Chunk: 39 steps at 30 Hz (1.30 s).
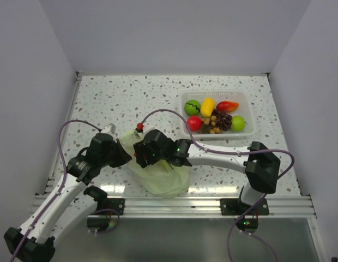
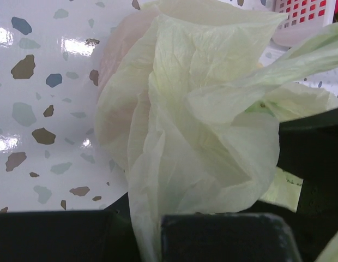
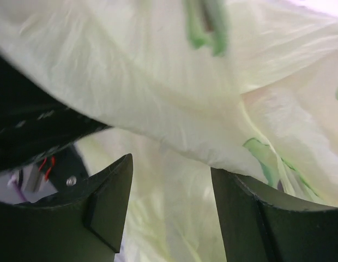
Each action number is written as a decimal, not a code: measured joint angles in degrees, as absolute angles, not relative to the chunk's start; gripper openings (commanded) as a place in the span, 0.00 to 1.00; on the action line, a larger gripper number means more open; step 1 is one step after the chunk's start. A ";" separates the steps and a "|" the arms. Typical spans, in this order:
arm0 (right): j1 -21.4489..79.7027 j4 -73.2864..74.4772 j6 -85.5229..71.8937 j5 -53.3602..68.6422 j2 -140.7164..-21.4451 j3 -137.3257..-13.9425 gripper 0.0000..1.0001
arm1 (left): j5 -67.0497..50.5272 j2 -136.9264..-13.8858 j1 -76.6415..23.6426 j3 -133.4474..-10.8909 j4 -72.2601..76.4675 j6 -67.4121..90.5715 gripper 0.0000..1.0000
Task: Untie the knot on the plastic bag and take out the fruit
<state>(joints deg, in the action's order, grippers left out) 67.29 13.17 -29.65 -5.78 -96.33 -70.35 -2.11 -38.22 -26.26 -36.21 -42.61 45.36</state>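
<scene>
The pale green plastic bag [image 1: 161, 176] lies crumpled near the table's front edge, between both arms. My left gripper [image 1: 124, 155] is at the bag's left side. In the left wrist view it [image 2: 148, 236] is shut on a fold of the bag [image 2: 201, 136]. My right gripper [image 1: 140, 154] hovers over the bag's top. In the right wrist view it [image 3: 171, 191] is open, with the bag [image 3: 158, 98] just ahead of the fingertips. I cannot make out the knot. The fruit [image 1: 207, 107] lies in the white basket [image 1: 243, 98]: yellow, red and grape pieces.
The basket at the back right also holds a green ball with a dark zigzag stripe [image 1: 192, 107] and a lime green apple [image 1: 238, 123]. A stretched strip of bag plastic [image 2: 316, 52] runs to the upper right. Purple cables loop over both arms.
</scene>
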 measured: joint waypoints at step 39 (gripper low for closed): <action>65.12 -0.38 -25.30 -10.79 -93.47 -61.36 0.22 | 0.32 -36.03 -26.26 -32.14 -42.85 44.95 0.00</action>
